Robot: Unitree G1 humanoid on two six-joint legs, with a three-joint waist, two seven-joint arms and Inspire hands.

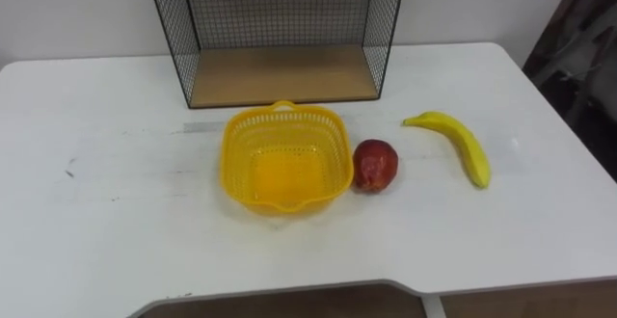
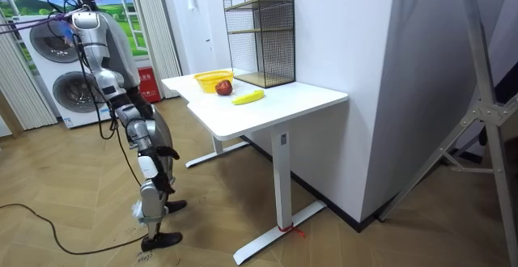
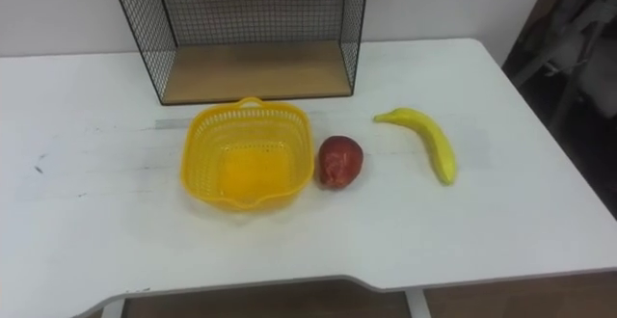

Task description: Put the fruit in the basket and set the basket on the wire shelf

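Two fruits lie on the table [image 1: 96,212]: red apple [image 1: 375,164] just beside the yellow basket [image 1: 253,125], banana [image 1: 457,143] farther right. Whether the robot's right hand [image 2: 164,150] is closed, I cannot tell.

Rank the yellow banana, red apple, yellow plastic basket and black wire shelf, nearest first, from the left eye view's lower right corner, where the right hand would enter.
1. yellow banana, far right.
2. red apple, just right of the basket.
3. yellow plastic basket, centre.
4. black wire shelf, at the back, behind the basket.
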